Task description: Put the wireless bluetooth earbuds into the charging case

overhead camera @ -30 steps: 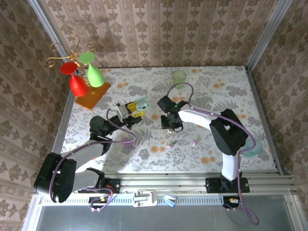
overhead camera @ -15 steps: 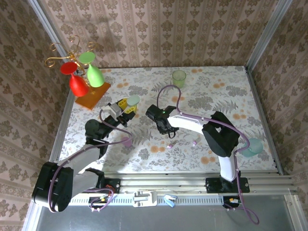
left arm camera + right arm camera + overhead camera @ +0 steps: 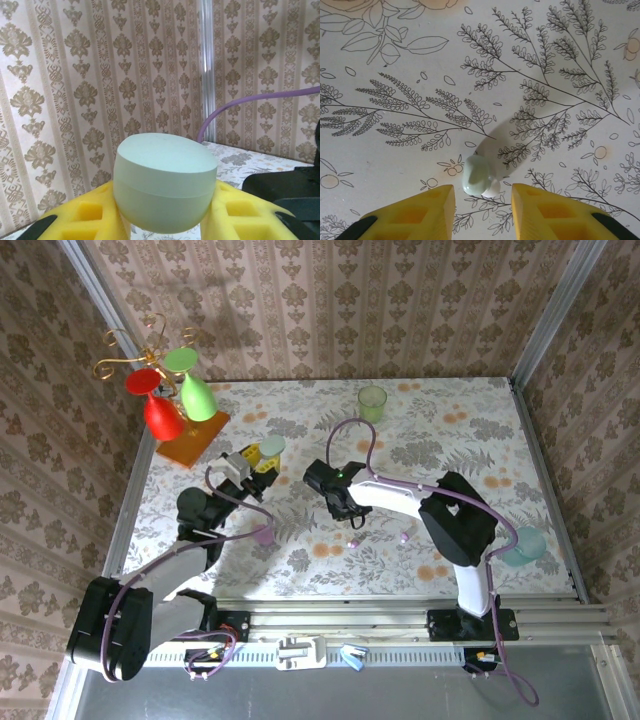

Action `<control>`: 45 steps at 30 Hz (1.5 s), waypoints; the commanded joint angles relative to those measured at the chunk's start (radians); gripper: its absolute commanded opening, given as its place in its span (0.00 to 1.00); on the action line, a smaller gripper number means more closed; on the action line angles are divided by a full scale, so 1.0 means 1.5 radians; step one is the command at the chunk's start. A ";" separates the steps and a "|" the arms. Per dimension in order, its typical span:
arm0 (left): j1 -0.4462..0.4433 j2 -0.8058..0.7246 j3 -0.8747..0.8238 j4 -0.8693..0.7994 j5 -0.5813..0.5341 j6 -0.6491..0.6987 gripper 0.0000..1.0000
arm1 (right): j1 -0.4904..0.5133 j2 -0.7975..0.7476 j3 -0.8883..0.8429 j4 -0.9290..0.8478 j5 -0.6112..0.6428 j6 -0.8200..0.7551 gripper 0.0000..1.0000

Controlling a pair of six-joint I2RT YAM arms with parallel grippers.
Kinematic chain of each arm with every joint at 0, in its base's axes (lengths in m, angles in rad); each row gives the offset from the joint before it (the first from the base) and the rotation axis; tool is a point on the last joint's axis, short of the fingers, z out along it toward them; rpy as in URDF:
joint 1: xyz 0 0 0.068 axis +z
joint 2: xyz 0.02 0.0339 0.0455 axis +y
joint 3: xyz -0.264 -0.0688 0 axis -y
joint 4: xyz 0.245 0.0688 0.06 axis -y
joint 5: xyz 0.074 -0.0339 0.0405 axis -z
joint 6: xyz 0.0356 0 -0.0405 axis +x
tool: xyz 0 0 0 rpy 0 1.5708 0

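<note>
No text, label, brand, number or sign is showing legibly anywhere. The wallpaper (image 3: pixel 75 75) is carrying only a repeating ornament. The table cover (image 3: pixel 545 60) is bearing only printed leaves and flowers. The pale green case (image 3: pixel 165 185) is presenting a plain shell with no lettering on it.
</note>
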 commanded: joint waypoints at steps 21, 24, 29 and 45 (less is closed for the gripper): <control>-0.023 0.094 0.052 0.038 0.202 -0.108 0.20 | -0.037 -0.441 -0.201 0.481 -0.366 -0.428 0.84; -0.025 0.090 0.052 0.042 0.218 -0.118 0.20 | -0.044 -0.415 -0.180 0.489 -0.376 -0.429 0.84; -0.030 0.085 0.049 0.042 0.231 -0.123 0.20 | -0.054 -0.390 -0.163 0.505 -0.390 -0.418 0.84; -0.038 0.079 0.049 0.055 0.241 -0.134 0.21 | -0.072 -0.363 -0.144 0.489 -0.387 -0.421 0.84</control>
